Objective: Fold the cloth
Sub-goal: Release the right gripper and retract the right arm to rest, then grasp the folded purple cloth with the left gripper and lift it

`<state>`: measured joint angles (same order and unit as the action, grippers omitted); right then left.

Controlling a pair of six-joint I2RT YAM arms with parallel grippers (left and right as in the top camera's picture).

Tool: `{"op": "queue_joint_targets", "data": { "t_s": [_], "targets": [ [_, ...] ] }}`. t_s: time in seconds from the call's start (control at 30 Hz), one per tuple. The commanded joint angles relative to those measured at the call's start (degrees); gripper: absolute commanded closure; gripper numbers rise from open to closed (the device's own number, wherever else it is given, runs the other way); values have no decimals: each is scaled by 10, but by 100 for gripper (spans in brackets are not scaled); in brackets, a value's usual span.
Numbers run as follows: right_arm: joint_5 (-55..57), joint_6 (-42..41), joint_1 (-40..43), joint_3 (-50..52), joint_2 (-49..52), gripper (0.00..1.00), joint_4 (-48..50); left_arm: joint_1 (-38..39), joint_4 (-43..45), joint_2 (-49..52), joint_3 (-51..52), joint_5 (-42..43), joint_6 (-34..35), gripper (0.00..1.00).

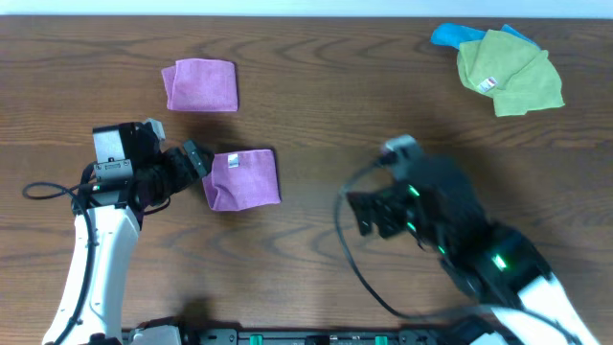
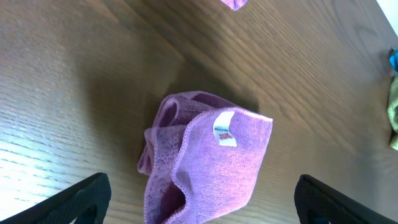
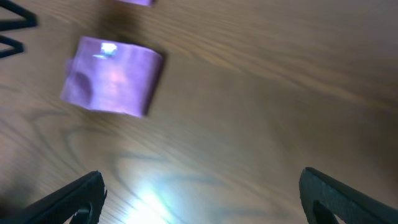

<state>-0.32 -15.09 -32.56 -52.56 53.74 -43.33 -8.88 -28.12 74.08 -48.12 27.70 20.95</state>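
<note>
The violet-purple cloth [image 1: 243,178] lies folded into a rough square on the table, its small white tag [image 1: 235,162] on top. My left gripper [image 1: 196,160] is open at the cloth's left edge. In the left wrist view the cloth [image 2: 208,158] lies between the open jaws [image 2: 202,202], its layers loose at the near side, tag [image 2: 225,129] showing. My right gripper [image 1: 374,211] is open and empty, to the right of the cloth. The right wrist view shows the cloth [image 3: 112,76] far off at upper left, jaws [image 3: 202,193] over bare wood.
A pinker purple folded square [image 1: 200,85] lies behind the cloth. A lime-green cloth [image 1: 508,72] over a blue one [image 1: 450,36] sits at the back right. A black cable [image 1: 350,249] loops off the right arm.
</note>
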Motion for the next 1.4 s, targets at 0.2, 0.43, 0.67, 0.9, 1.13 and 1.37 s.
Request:
{"op": "queue_joint_targets", "data": {
  "t_s": [0.2, 0.43, 0.67, 0.9, 1.13, 1.37],
  "targets": [
    [16, -73, 34, 160, -262, 1, -43, -1, 0, -2, 54, 31, -5, 5],
    [33, -121, 34, 198, -377, 1, -96, -1, 31, 0, 99, 35, 0, 5],
    [33, -121, 34, 198, -381, 1, -96, -1, 117, 22, 152, 56, 51, 4],
    [31, -123, 34, 198, -381, 1, -99, -1, 184, 55, 159, 68, 79, 5],
    [31, -123, 34, 198, -381, 1, -101, -1, 230, 95, 159, 69, 119, 5],
    [31, -123, 34, 198, -381, 1, -102, -1, 261, 129, 159, 83, 135, 5]
  ]
}}
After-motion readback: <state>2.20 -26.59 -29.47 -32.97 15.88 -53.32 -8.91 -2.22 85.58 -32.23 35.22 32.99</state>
